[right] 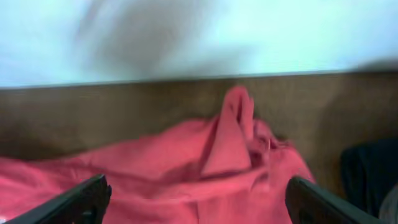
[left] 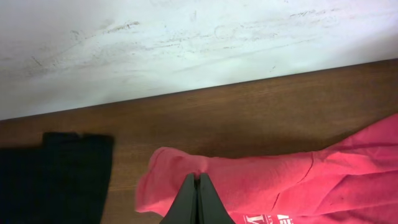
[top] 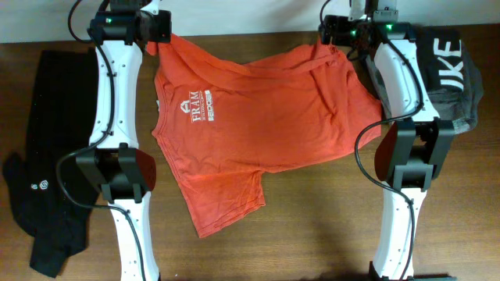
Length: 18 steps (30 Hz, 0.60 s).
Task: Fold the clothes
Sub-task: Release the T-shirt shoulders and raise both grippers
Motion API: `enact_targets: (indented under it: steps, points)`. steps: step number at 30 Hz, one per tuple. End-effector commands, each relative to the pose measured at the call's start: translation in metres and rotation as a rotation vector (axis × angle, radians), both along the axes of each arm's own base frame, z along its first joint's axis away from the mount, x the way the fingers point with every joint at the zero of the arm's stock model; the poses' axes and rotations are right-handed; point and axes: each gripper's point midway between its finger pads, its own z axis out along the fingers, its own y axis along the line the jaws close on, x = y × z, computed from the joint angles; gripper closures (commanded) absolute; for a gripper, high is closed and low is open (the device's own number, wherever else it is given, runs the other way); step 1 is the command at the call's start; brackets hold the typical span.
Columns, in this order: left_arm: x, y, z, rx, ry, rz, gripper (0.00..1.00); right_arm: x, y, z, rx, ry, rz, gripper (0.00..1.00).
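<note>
Flattening step: left gripper (left: 197, 186) pinches the T-shirt (top: 258, 117) sleeve, right gripper (right: 199, 202) wide open over the hem. Next you move the right gripper away from that hem.

The left arm (top: 113, 94) and the right arm (top: 400, 82) are each stretching away from their bases toward the far side, bending at the elbow. The left end effector (left: 196, 179) is pinching a fold of the orange-red T-shirt (left: 323, 180), its jaws pressed together. The right end effector (right: 198, 186) is hanging with its jaws spread wide, gripping nothing.
</note>
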Motion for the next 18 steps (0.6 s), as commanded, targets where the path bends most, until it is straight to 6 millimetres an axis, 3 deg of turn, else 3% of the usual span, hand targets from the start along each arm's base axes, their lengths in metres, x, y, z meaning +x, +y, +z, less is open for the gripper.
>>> enact_targets:
  steps: [1, 3, 7, 13, 16, 18]
  points:
    - [0.000, 0.001, -0.009, -0.011, 0.022, 0.005, 0.98, -0.012, -0.009, -0.005, 0.003, 0.062, -0.026, 0.06]
    - [-0.003, 0.001, -0.011, -0.012, 0.036, 0.005, 0.75, -0.022, -0.013, -0.006, 0.004, 0.104, -0.034, 0.06]
    - [-0.010, 0.000, -0.007, -0.016, 0.052, 0.001, 0.04, -0.042, -0.021, 0.007, 0.007, 0.155, -0.049, 0.04]
    - [-0.014, -0.002, 0.014, -0.029, 0.023, -0.011, 0.01, -0.073, -0.027, 0.046, 0.006, 0.179, -0.059, 0.00]
    - [-0.031, -0.014, 0.022, -0.082, 0.062, -0.061, 0.01, -0.093, -0.025, 0.065, 0.002, 0.195, -0.052, 0.01]
    - [-0.054, -0.026, 0.039, -0.144, 0.095, -0.103, 0.01, -0.112, -0.024, 0.084, -0.007, 0.204, -0.041, 0.01]
